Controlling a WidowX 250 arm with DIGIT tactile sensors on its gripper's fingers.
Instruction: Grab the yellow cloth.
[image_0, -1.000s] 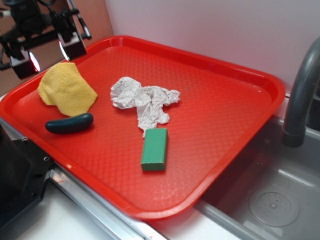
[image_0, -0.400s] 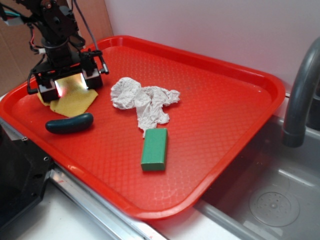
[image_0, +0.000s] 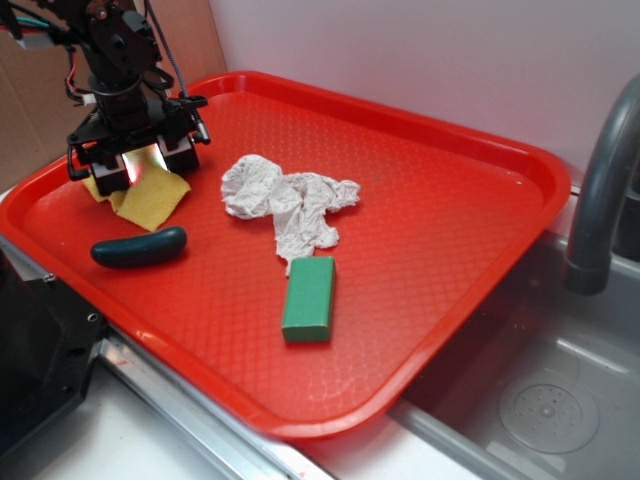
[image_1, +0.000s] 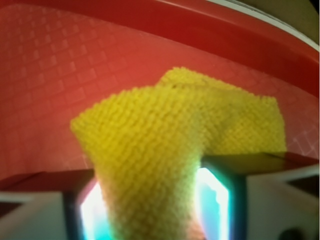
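Observation:
The yellow cloth lies at the left end of the red tray. My gripper is down on it, with its two fingers closing on a bunched-up fold. In the wrist view the yellow cloth rises in a bunch between the two lit fingers and fills the middle of the frame, with the rest of it still resting on the tray. Part of the cloth is hidden under the gripper in the exterior view.
A crumpled white paper towel lies in the middle of the tray. A dark blue-green oblong object sits just in front of the cloth. A green block lies nearer the front. A sink and grey faucet are on the right.
My gripper came down from above the tray's back-left corner onto the cloth and began closing on it. The cloth is now bunched narrower and pulled up between the fingers.

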